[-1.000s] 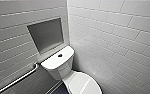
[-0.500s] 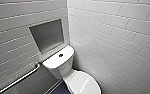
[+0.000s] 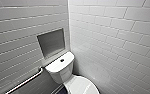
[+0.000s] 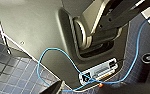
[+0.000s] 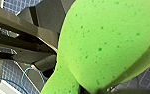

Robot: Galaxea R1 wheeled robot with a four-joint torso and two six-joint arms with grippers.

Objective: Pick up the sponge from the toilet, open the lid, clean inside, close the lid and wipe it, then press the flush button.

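The white toilet [image 3: 59,70] stands in the corner of the tiled room, low in the head view, with its lid [image 3: 82,86] down. The round dark flush button [image 3: 62,60] sits in the middle of the tank top. The bright green sponge [image 5: 108,42] looms large in the right wrist view. It is squeezed narrow at one end, where my right gripper [image 5: 89,89] is shut on it. My left gripper is open, and the left wrist view looks down on the robot's own base.
A grey recessed niche [image 3: 52,42] is set in the wall behind the tank. A metal grab rail [image 3: 24,81] runs along the left wall. White tiled walls meet just right of the tank. A blue cable [image 4: 66,57] loops over the robot's base above dark blue floor tiles [image 4: 6,72].
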